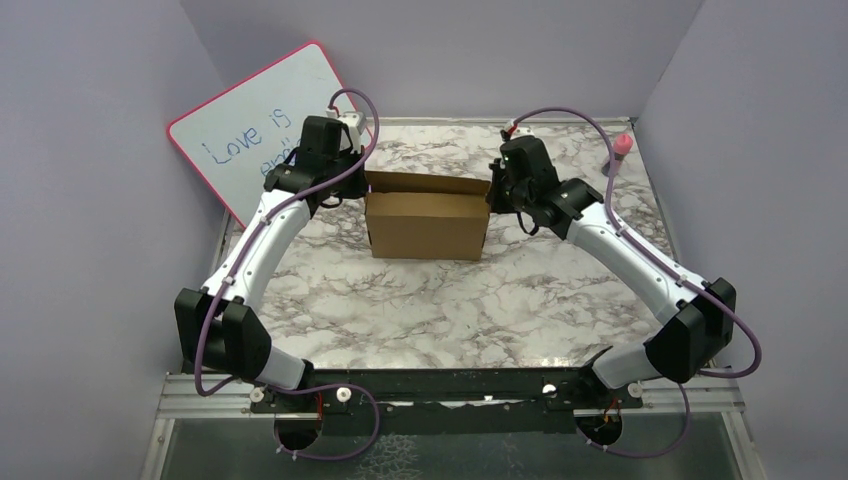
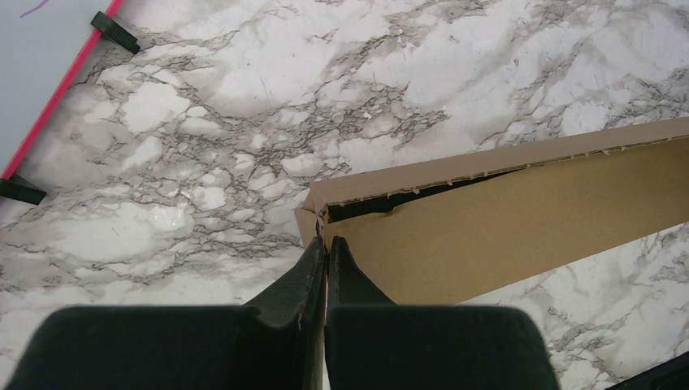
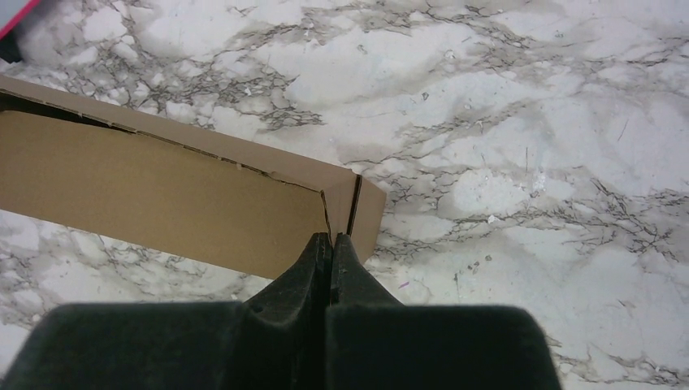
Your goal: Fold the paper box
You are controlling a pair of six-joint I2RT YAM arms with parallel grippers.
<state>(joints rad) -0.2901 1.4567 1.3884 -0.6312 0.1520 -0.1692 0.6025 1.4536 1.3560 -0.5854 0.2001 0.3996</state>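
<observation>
Two end effectors [image 2: 327,244] [image 3: 331,240] closed, flanking paper box [image 1: 428,225]

Marble-look tabletop [image 1: 430,310] w/ pale lilac walls [image 1: 450,50] on 3 sides, pink-framed whiteboard [image 1: 250,120] leaning back-left.

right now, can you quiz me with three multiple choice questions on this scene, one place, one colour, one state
1. The box sits: A between the left end effector and right end effector; B left of both; C right of both.
2. The whiteboard frame is: A green; B black; C pink.
3. The left end effector is: A wide open; B shut; C out of view.

Answers: A, the top view shows one at each end of it; C, its edge is pink; B, the left wrist view shows no gap.
</observation>
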